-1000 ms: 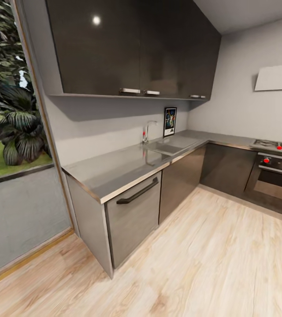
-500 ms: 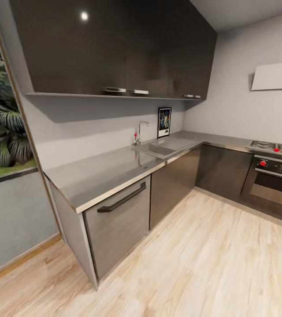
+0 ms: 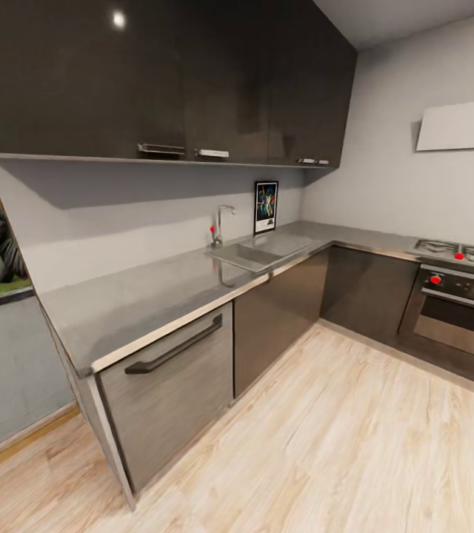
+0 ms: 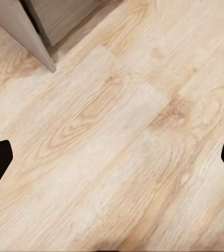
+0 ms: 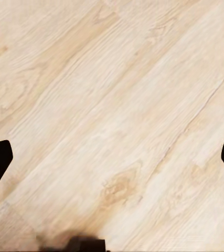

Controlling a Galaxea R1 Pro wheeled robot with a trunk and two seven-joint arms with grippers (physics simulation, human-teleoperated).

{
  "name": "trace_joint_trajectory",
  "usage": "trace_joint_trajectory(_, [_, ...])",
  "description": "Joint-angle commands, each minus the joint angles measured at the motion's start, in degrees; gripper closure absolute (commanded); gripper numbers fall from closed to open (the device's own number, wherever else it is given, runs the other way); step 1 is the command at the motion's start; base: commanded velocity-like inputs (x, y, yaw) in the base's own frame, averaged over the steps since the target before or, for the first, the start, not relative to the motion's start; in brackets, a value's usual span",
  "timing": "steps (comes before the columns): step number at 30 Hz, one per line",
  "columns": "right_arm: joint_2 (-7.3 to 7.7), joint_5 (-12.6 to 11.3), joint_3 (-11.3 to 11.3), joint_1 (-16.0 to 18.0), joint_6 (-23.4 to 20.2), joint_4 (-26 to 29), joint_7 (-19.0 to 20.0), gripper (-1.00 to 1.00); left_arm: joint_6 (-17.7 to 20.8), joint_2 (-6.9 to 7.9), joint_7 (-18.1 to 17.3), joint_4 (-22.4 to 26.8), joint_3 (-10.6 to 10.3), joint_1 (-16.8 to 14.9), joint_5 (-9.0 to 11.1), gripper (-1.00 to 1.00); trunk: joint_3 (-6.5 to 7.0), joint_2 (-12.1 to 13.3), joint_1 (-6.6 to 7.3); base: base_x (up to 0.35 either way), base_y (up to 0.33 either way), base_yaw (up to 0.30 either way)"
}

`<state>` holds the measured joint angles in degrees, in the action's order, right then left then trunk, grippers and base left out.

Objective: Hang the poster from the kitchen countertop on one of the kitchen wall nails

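Poster [image 3: 266,207]: upright at the back of the kitchen countertop [image 3: 141,292], against the wall just past the sink [image 3: 246,256].
My left gripper [image 4: 112,157]: fingers spread wide, nothing between, over wood floor [image 4: 117,136].
My right gripper [image 5: 112,157]: spread wide too, empty.

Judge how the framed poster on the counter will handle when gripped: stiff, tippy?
The poster looks framed and flat, so probably stiff. It stands upright against the wall on the countertop, so a nudge may tip it.

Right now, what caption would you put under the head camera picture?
Poster leaning against the wall behind the sink on the kitchen countertop.
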<state>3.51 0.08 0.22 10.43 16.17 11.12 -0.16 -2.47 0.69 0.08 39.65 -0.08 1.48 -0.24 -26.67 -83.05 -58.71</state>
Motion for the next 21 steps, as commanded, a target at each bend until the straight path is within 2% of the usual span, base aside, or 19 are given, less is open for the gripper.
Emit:
trace_joint_trajectory(1, [0.0, 0.0, 0.0, 0.0, 0.2, 0.0, 0.0, -1.0, -0.1, 0.01, 0.0, 0.1, 0.0, 0.0, 0.0, -1.0, -0.05, 0.0, -0.02, 0.209, -0.292, 0.0])
trace_joint_trajectory(21, [0.0, 0.0, 0.0, 0.0, 0.2, 0.0, 0.0, -1.0, -0.1, 0.01, 0.0, 0.1, 0.0, 0.0, 0.0, -1.0, -0.05, 0.0, -0.02, 0.204, -0.292, 0.0])
